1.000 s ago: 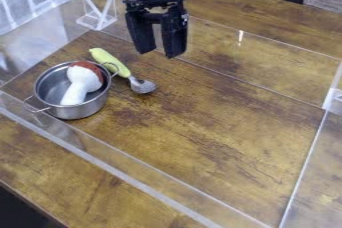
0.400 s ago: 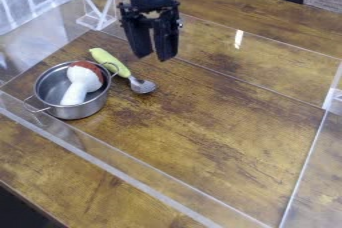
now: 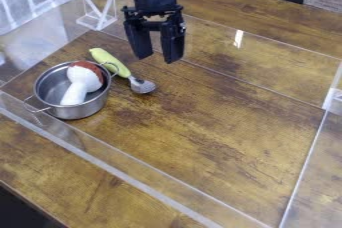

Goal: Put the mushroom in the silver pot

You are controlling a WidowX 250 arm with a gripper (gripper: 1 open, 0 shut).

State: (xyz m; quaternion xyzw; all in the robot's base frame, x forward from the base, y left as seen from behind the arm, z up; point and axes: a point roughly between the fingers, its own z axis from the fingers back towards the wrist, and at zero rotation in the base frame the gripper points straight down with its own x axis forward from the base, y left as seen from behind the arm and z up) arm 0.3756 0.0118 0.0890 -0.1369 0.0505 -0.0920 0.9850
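Your silver steel pot (image 3: 40,104) already held the toy mushroom (image 3: 79,89), lying lengthwise, cap toward the back rim, stem toward the camera. Your gripper (image 3: 155,54) stood wide, apart from it; the mushroom lay toward the view's lower left, so any correction probably needed that direction.

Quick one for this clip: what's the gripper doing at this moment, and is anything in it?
Gripper: open, holding nothing; the mushroom lies in the silver pot.
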